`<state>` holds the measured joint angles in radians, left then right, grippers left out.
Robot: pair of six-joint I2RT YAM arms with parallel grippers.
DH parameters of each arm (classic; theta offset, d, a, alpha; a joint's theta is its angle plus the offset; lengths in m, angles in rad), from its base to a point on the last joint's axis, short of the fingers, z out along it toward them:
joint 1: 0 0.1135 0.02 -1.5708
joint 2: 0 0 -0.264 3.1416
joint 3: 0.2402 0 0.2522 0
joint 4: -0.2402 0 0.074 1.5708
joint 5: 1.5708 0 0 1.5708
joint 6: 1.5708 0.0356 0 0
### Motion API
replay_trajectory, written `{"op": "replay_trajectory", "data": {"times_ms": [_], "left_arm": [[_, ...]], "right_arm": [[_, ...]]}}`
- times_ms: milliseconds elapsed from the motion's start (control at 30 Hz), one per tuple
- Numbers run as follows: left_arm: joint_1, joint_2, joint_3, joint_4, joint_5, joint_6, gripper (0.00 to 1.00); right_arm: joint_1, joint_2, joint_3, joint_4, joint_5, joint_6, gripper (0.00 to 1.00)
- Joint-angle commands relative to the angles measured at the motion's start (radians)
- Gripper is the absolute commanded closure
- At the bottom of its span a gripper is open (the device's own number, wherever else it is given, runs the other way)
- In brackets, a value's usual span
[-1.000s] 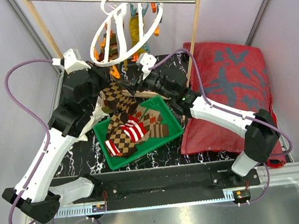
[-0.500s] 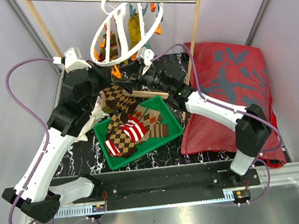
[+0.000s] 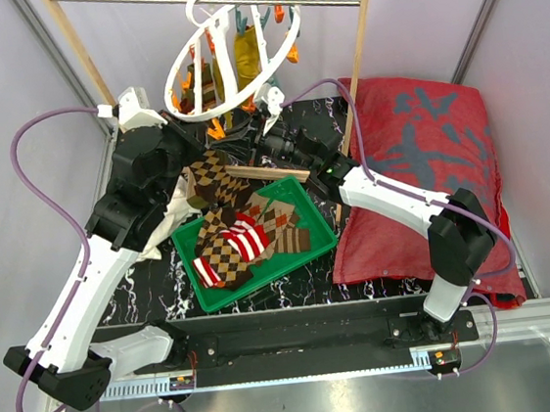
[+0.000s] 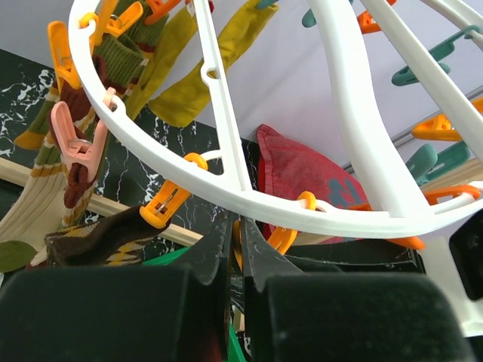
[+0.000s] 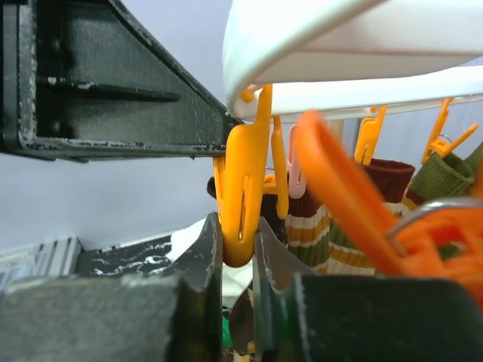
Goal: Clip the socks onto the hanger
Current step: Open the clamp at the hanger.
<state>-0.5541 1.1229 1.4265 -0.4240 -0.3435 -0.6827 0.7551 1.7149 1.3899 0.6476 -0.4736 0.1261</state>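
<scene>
Your right wrist view shows the right gripper (image 5: 237, 230) clamped on an orange clip (image 5: 241, 181) under the hanger (image 5: 339, 30). From overhead that pinch is hidden. The left gripper's (image 4: 236, 234) fingers meet, with the argyle sock (image 4: 106, 237) bunched alongside.

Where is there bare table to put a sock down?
Bare black marble table shows left of the green plastic tray, beside the left arm, and along the tray's near edge. It is crowded at the back, under the white plastic ring hanger.
</scene>
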Motion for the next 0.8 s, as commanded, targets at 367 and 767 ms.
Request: {"op": "replay_trajectory", "data": {"times_ms": [367,767], "left_arm": [[-0.001,-0.083,-0.008,0.09,0.14,0.035,0.38],[-0.001,-0.012,0.0,0.067,0.098,0.061,0.3]], "right_arm": [[-0.003,-0.029,0.04,0.017,0.012,0.0,1.0],[0.01,-0.035,0.049,-0.028,0.03,-0.046,0.99]]}}
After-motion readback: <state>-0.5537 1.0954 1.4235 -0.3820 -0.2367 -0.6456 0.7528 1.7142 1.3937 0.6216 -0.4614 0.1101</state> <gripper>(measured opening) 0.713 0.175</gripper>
